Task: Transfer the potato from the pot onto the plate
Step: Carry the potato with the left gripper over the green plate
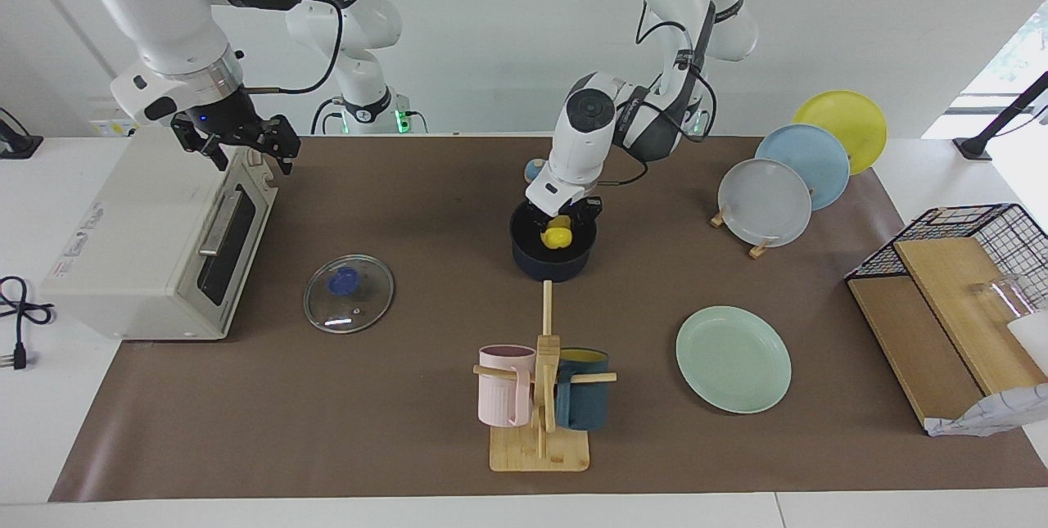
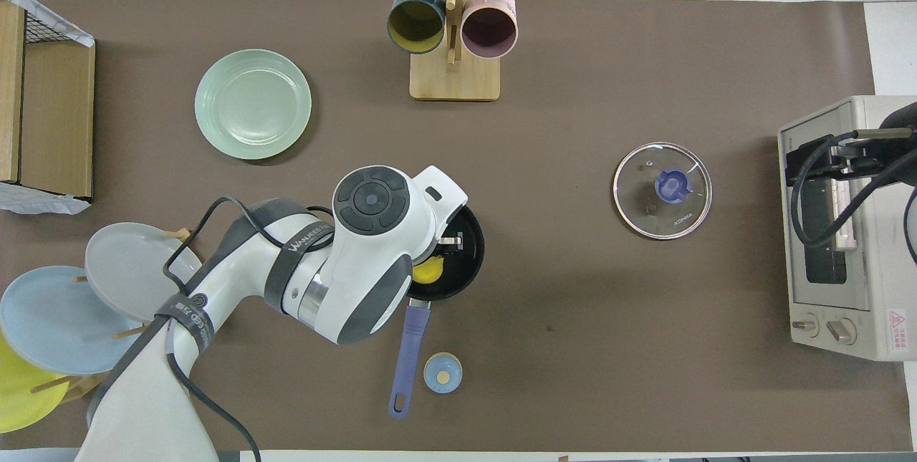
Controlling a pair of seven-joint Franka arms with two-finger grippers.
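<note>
The navy pot (image 1: 524, 254) stands mid-table, its long blue handle (image 2: 408, 358) pointing toward the robots. The yellow potato (image 1: 557, 235) is in the pot's mouth and also shows in the overhead view (image 2: 428, 272). My left gripper (image 1: 563, 225) reaches down into the pot with its fingers on either side of the potato, closed on it. The mint-green plate (image 1: 733, 358) lies bare, farther from the robots than the pot and toward the left arm's end. My right gripper (image 1: 246, 143) waits open over the toaster oven.
A toaster oven (image 1: 155, 250) stands at the right arm's end, with a glass lid (image 1: 349, 293) beside it. A mug rack (image 1: 540, 397) holds pink and teal mugs. Grey, blue and yellow plates (image 1: 765, 202) stand on a rack. A small blue disc (image 2: 443, 373) lies by the handle. A wire basket (image 1: 966, 266) stands at the left arm's end.
</note>
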